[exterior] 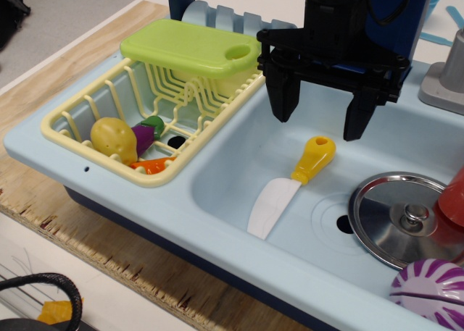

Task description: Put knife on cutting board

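Observation:
The knife lies in the light-blue sink basin, its white blade toward the near wall and its yellow handle pointing up and away. The lime-green cutting board rests across the far end of the pale yellow dish rack, its handle hole at the right. My black gripper hangs open and empty above the basin, its fingertips well above and to either side of the knife's handle end.
The rack holds a yellow potato, a purple-and-green vegetable and an orange piece. A steel pot lid lies in the basin at right, with a purple-striped ball and a red object nearby. A grey faucet base stands behind.

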